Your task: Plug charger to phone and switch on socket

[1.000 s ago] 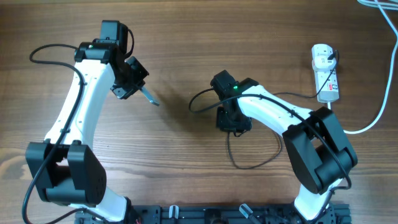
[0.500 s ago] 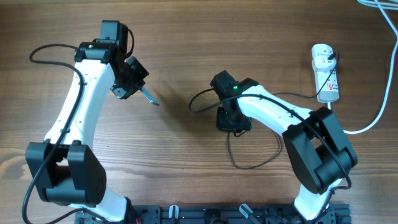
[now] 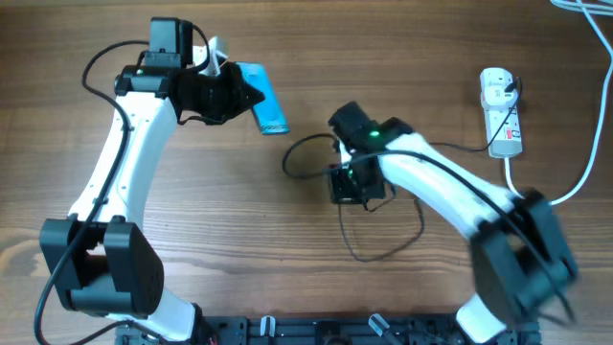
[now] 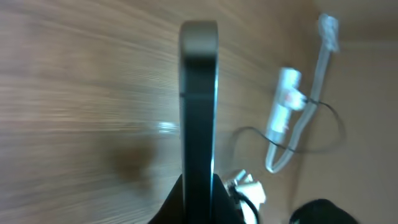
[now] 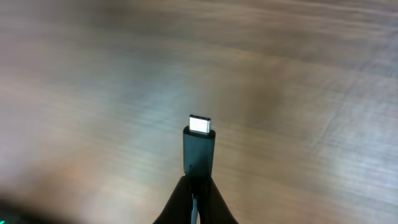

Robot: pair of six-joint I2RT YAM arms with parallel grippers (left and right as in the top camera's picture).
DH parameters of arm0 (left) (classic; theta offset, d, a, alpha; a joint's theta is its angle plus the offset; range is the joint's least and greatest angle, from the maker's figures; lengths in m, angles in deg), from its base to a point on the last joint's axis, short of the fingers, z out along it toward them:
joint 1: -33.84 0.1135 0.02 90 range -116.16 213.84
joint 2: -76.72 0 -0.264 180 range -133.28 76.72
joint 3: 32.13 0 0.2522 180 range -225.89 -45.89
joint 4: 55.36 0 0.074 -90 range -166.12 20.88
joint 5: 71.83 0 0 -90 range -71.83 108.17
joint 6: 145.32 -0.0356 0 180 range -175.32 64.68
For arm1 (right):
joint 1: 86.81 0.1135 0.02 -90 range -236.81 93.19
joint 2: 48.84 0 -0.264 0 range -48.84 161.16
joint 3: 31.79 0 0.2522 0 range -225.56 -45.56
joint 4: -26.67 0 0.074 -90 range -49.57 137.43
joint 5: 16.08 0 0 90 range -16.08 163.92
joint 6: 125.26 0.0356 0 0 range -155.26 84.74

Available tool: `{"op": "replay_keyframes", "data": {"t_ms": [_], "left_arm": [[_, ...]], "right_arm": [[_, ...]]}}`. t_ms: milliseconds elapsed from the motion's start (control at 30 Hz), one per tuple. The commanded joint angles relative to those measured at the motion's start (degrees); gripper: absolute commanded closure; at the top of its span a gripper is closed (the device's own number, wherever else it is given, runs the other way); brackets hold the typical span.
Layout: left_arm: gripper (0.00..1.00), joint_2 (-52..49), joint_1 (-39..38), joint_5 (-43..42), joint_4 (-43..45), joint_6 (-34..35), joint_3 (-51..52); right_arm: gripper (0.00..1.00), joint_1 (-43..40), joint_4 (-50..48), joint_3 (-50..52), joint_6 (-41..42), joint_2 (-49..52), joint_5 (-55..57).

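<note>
My left gripper (image 3: 241,96) is shut on the phone (image 3: 266,99), whose cyan screen faces up at the table's far left-centre. In the left wrist view the phone (image 4: 199,106) stands edge-on between my jaws (image 4: 200,202). My right gripper (image 3: 350,187) is shut on the charger, a thin black cable (image 3: 383,251) looping on the table. In the right wrist view its dark connector with a bright tip (image 5: 200,148) sticks out from my jaws (image 5: 198,193) above bare wood. The white socket (image 3: 502,115) lies at the far right, and also shows in the left wrist view (image 4: 283,109).
The socket's thick white cord (image 3: 584,182) curves along the right edge of the table. A black rail (image 3: 335,331) runs along the front edge between the arm bases. The right arm (image 3: 450,196) is blurred with motion.
My left gripper has swung back and to the right and turned, so the phone's cyan screen now shows. My right arm has shifted slightly, and the cable loop has moved with it.
</note>
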Motion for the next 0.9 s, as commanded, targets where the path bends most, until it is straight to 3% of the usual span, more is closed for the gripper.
{"op": "replay_keyframes", "data": {"t_ms": [0,133,200,233,267,300,467,633,700,867], "left_arm": [[0.96,1.0,-1.2,-19.1,3.0,-7.3,-0.1],[0.96,1.0,-5.9,-20.2,4.0,-9.5,-0.1],[0.96,1.0,-8.3,-25.1,6.7,-9.1,-0.1],[0.96,1.0,-9.2,-27.5,8.2,-8.4,-0.1],[0.96,1.0,-9.7,-26.5,9.6,-2.6,-0.1],[0.96,1.0,-9.7,-24.5,9.3,-1.6,-0.1],[0.96,1.0,-9.6,-15.2,8.5,-2.0,-0.1],[0.96,1.0,-9.7,-17.2,7.4,-3.6,-0.1],[0.96,1.0,-9.7,-22.6,7.3,-9.1,-0.1],[0.96,1.0,-9.5,-21.6,7.1,-9.6,-0.1]], "right_arm": [[0.96,0.0,0.8,-1.6,-3.3,-12.3,-8.3],[0.96,0.0,0.7,-1.6,-0.9,-18.6,-8.0],[0.96,0.0,0.6,-1.6,-0.5,-18.7,-7.7],[0.96,0.0,0.1,-1.6,0.5,-18.7,-7.3],[0.96,0.0,-1.0,-1.6,0.6,-18.7,-6.9],[0.96,0.0,-1.0,-1.6,0.6,-18.7,-5.7],[0.95,0.0,-0.5,-1.7,-0.4,-19.9,-4.4],[0.95,0.0,-3.9,-1.7,-0.9,-20.0,-4.0],[0.95,0.0,-5.8,-1.7,0.6,-20.0,-4.7],[0.95,0.0,-6.8,-1.7,0.4,-20.0,-7.7]]}}
